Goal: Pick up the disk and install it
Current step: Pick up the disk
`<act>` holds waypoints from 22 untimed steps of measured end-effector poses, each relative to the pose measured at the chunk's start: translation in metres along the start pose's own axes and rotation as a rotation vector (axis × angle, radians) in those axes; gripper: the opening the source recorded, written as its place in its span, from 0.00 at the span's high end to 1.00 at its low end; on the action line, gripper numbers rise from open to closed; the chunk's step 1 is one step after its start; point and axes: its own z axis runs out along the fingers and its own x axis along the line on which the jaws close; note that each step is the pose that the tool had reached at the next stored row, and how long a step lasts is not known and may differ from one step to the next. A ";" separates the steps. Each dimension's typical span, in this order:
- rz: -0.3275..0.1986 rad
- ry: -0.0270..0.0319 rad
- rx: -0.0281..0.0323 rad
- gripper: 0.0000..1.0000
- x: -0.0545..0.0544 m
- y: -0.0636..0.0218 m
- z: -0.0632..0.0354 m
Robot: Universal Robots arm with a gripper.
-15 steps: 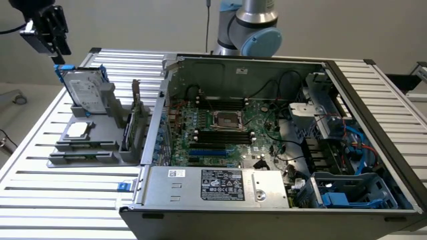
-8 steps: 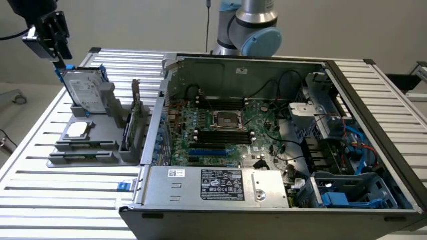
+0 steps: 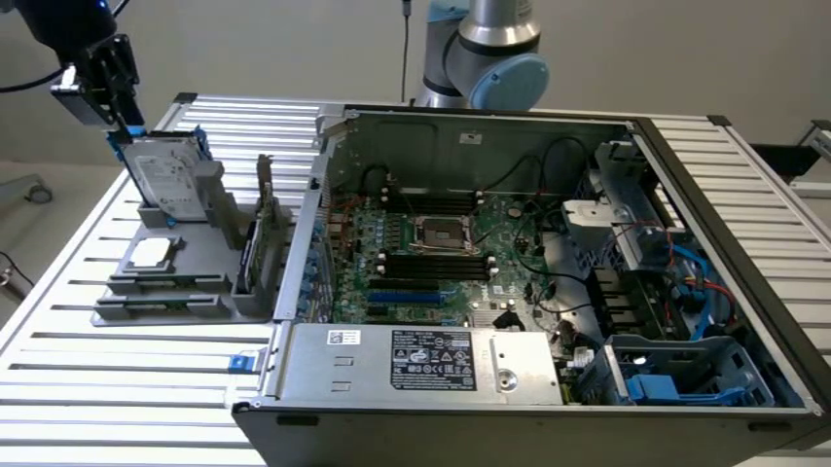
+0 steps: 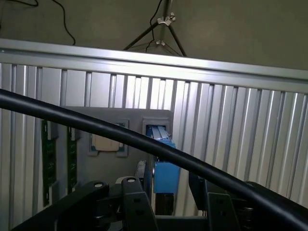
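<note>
Gripper [image 3: 125, 122] hangs at the upper left of the exterior view with jaws wide apart and nothing held. It is just over the top edge of the disk [image 3: 169, 177], which stands upright in the grey holder [image 3: 208, 261]. For a good grasp, I think the fingers [image 4: 134, 204] must sit evenly on both sides of this edge. I count one disk, one square chip [image 3: 150, 251] and one upright card [image 3: 264, 219].

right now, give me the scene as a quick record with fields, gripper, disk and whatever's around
gripper: open, one finger on each side of the disk's top edge
disk: upright in the grey holder, not yet lifted
grey holder: on the slatted table, also bears a square chip and an upright card
computer case: open, on the exterior view's right of the holder
</note>
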 end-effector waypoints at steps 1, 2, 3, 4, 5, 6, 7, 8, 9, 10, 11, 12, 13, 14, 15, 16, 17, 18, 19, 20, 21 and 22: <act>0.000 -0.0001 -0.0005 0.52 0.000 0.0000 0.0018; 0.000 -0.0001 -0.0008 0.52 0.000 0.0000 0.0035; 0.000 -0.0001 -0.0009 0.52 0.000 -0.0001 0.0053; 0.000 -0.0001 -0.0009 0.52 0.000 -0.0001 0.0071; 0.000 -0.0001 -0.0008 0.52 0.000 -0.0001 0.0090; 0.000 -0.0001 -0.0008 0.52 0.001 -0.0001 0.0108; 0.000 -0.0001 -0.0008 0.52 0.001 -0.0002 0.0126; 0.000 -0.0001 -0.0009 0.52 0.001 -0.0002 0.0144; 0.000 -0.0001 -0.0009 0.52 0.001 -0.0002 0.0162; 0.000 -0.0001 -0.0009 0.52 0.001 -0.0003 0.0180; 0.000 -0.0001 -0.0008 0.52 0.001 -0.0003 0.0199; 0.000 -0.0001 -0.0008 0.52 0.001 -0.0004 0.0217; 0.000 -0.0001 -0.0008 0.52 0.001 -0.0004 0.0235; 0.000 -0.0001 -0.0007 0.52 0.001 -0.0005 0.0253; 0.000 0.0000 -0.0009 0.52 0.001 -0.0006 0.0271; 0.000 -0.0001 -0.0008 0.52 0.001 -0.0006 0.0289; 0.000 0.0000 -0.0009 0.52 0.001 -0.0007 0.0305; 0.000 0.0000 -0.0009 0.52 0.001 -0.0007 0.0321; 0.000 0.0001 -0.0009 0.52 0.001 -0.0008 0.0336; 0.000 0.0001 -0.0008 0.52 0.001 -0.0009 0.0350; 0.000 0.0001 -0.0008 0.52 0.001 -0.0010 0.0363; 0.000 0.0001 -0.0008 0.52 0.001 -0.0012 0.0376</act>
